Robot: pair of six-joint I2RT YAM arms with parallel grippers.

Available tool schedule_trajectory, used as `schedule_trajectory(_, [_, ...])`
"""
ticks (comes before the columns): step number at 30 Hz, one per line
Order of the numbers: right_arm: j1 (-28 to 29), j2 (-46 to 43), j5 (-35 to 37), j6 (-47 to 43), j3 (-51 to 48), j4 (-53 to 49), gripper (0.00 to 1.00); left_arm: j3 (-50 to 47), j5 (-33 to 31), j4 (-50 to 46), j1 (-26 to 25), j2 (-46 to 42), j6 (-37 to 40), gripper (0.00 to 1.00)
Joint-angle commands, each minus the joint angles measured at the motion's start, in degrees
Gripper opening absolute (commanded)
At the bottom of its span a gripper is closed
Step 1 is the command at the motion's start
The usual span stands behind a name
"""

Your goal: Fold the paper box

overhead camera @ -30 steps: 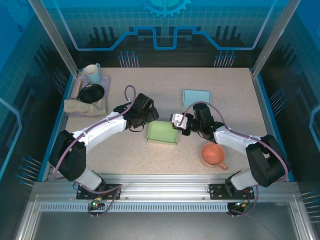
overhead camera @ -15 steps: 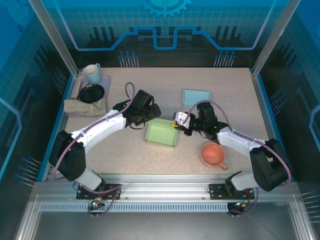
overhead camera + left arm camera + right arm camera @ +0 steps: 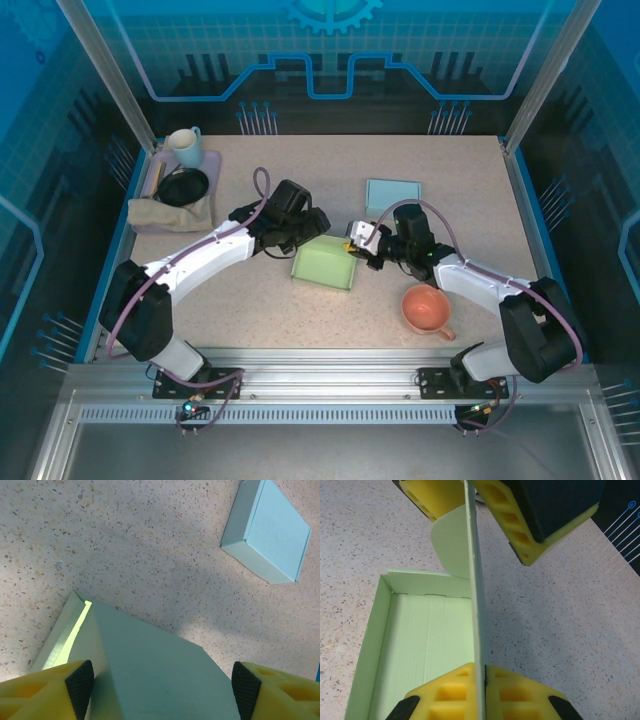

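- Lavender rectangular tray [image 3: 212, 160]: sits at the table's 10 o'clock corner. It carries a pale ceramic mug [image 3: 184, 146] and a black round bowl [image 3: 183, 186]. A beige crumpled cloth [image 3: 165, 213] lies against its near edge.
- Left gripper [image 3: 308, 228]: sits at 11 o'clock of the task's box, over that box's far-left corner. In the left wrist view the left gripper [image 3: 162, 685] has its jaws spread wide, with a green panel lying between the pads. A strip of table shows between the panel's edge and one pad, so nothing is clamped.
- Light green open paper box [image 3: 325, 265]: rests on the speckled beige table [image 3: 250, 310] near its centre, open side up and between the two grippers. The left wrist view shows the box [image 3: 150, 680] directly under the spread fingers.
- Right gripper [image 3: 358, 243]: sits at 2 o'clock of the green box, at its far-right corner. In the right wrist view the right gripper [image 3: 479, 672] is closed, pinching the raised lid panel of the box [image 3: 427, 640] edge-on between its yellow pads. The box's interior lies at 9 o'clock of that panel.
- Light blue closed paper box [image 3: 392, 193]: lies flat at 1 o'clock of the green box, well apart from it.
- Salmon-coloured ceramic cup [image 3: 427, 308]: stands at 4 o'clock of the green box, just beside the right forearm.
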Motion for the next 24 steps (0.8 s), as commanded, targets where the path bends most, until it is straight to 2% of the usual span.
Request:
schedule_trajectory(1, [1.2, 1.0, 2.1, -2.1, 0.5, 1.2, 0.05, -0.1, 1.5, -0.3, -1.0, 1.2, -1.2, 0.70])
schedule_trajectory(5, [2.2, 1.9, 4.0, -3.9, 1.3, -0.7, 0.05, -1.2, 0.3, -0.2, -0.9, 2.0, -1.4, 0.60])
schedule_trajectory(8, [2.8, 2.4, 5.1, -4.6, 1.7, -1.6, 0.08, -2.2, 0.5, 0.8, -0.9, 2.7, -1.7, 0.56])
schedule_trajectory(11, [3.3, 2.6, 6.2, -5.3, 2.0, -2.8, 0.15, -3.0, -0.2, 0.4, -1.0, 3.5, -1.0, 0.55])
schedule_trajectory(19, [3.5, -0.4, 5.6, -4.9, 1.3, -4.9, 0.43, -6.4, -4.0, 0.1, -1.0, 3.8, -0.2, 0.54])
schedule_trajectory(24, [3.7, -4.6, 3.1, -2.6, 0.7, -6.9, 0.53, -7.2, -6.0, -0.6, -1.0, 3.5, -0.1, 0.54])
